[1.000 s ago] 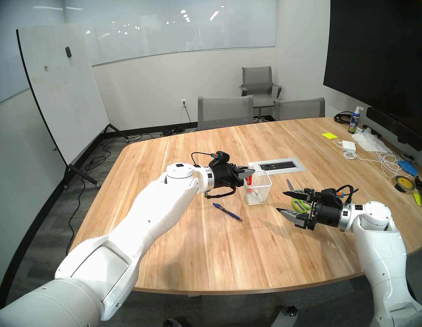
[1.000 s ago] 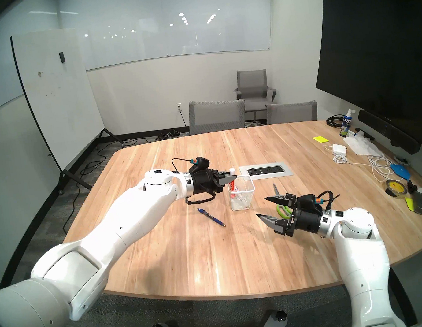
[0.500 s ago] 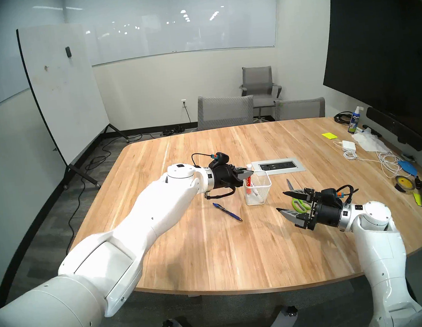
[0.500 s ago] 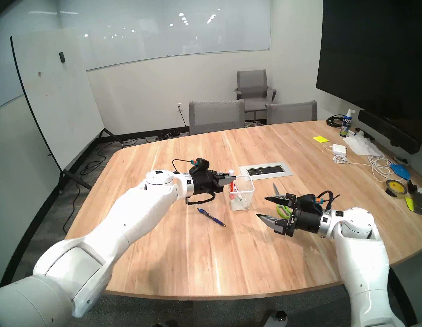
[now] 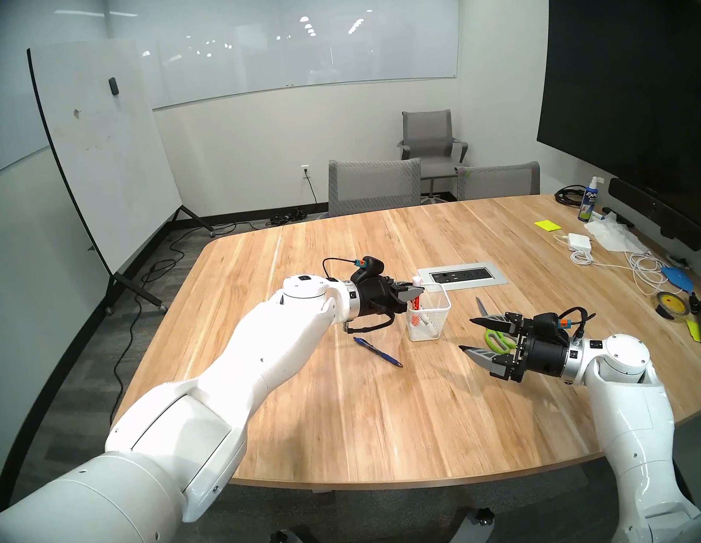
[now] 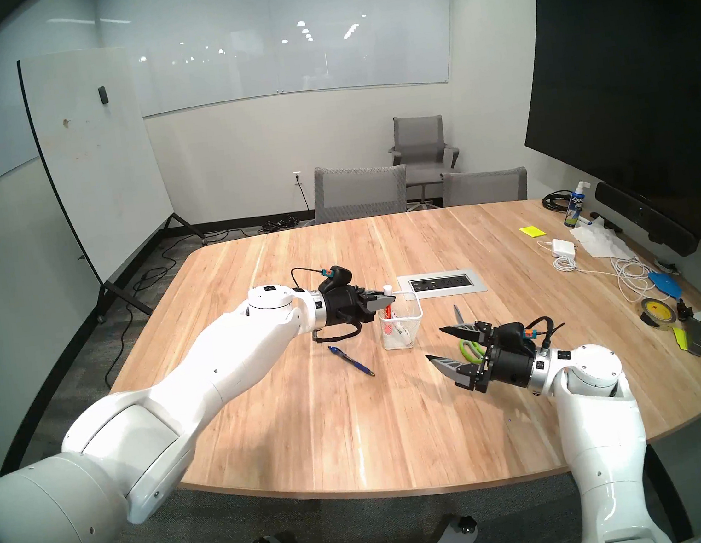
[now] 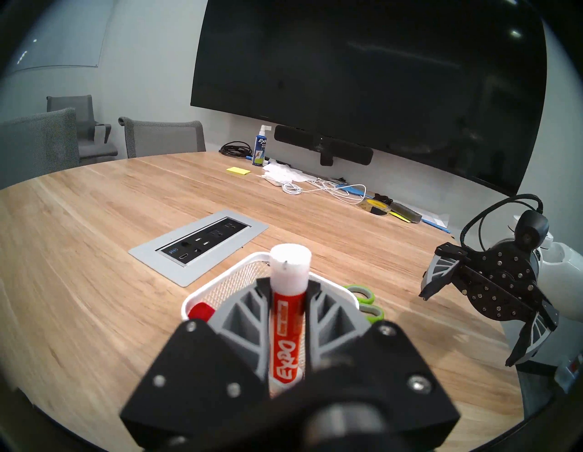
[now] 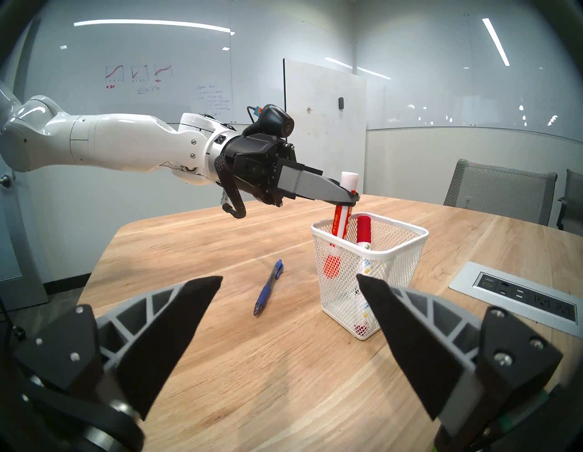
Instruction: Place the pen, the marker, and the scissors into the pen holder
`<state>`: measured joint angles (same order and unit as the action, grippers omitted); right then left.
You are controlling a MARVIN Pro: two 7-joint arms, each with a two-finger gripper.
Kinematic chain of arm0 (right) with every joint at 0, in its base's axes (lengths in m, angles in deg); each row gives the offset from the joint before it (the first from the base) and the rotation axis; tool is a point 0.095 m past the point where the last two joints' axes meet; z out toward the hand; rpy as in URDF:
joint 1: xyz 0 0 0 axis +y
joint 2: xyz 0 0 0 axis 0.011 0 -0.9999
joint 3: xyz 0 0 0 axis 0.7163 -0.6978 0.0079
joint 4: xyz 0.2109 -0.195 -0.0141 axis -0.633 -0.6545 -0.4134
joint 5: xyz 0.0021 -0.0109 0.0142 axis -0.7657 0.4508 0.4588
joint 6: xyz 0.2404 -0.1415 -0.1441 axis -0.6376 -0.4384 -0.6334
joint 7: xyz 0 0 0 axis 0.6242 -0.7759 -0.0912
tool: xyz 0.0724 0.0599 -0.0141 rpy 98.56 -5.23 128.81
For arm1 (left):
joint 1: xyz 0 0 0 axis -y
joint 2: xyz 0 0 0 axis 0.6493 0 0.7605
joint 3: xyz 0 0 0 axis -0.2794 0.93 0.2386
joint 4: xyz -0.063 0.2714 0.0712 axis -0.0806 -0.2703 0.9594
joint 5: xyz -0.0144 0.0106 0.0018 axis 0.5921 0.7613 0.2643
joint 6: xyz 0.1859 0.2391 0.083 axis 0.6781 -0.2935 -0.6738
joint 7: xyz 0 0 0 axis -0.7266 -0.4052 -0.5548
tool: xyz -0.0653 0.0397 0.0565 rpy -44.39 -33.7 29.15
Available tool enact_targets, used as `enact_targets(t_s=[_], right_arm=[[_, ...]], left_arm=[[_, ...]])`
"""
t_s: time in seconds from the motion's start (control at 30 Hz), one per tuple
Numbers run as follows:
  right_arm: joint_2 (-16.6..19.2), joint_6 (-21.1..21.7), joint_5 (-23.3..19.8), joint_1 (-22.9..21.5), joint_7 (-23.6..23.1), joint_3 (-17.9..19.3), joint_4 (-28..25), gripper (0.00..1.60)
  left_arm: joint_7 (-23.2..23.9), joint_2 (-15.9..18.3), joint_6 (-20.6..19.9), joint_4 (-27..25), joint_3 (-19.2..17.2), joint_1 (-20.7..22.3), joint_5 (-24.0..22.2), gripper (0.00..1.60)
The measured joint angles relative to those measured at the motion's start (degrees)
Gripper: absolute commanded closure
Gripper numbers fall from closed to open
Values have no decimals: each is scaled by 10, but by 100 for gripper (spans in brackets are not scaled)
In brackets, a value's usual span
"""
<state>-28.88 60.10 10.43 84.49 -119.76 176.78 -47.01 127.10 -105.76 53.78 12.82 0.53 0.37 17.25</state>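
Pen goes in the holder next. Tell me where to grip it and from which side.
Grip the pen mid-barrel, from straight above, fingers across its width. It lies flat on the table, apart from the holder, so only its long sides are exposed.

We see scissors (image 5: pixel 496 336) partly hidden behind right gripper (image 5: pixel 473 334), at pen holder's (image 5: pixel 429 328) four o'clock. Held marker's (image 7: pixel 288 318) lower end hidden inside holder mesh.

Grey chairs (image 5: pixel 374 183) face a wooden table (image 5: pixel 358 417) between a whiteboard (image 5: pixel 105 153) and dark screen (image 5: pixel 631 67).
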Motion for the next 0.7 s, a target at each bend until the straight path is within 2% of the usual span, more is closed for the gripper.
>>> enact_targets(t_s=[0.07,0.1,0.2,0.27,0.5,0.53,0.6,0.7], right_arm=[[-1,0,1,0,-1,1,0,0],[-1,0,1,0,-1,1,0,0],[-1,0,2,-1,-2,2,0,0],[-2,0,3,-1,-2,3,0,0],[-4,0,6,-2,-4,5,0,0],[-5,0,6,-2,-4,5,0,0],[-5,1,6,-2,-5,5,0,0],[-6,1,7,-2,-5,6,0,0]], left_arm=[[1,-1,1,1,1,1,1,160],[1,-2,2,1,2,1,2,142],[1,-3,3,0,3,2,5,115],[1,-3,4,-2,4,2,8,89],[1,-3,4,-6,5,2,12,82],[0,-4,4,-7,4,2,12,71],[0,-4,4,-8,4,2,12,68],[-2,-4,3,-10,4,1,12,43]])
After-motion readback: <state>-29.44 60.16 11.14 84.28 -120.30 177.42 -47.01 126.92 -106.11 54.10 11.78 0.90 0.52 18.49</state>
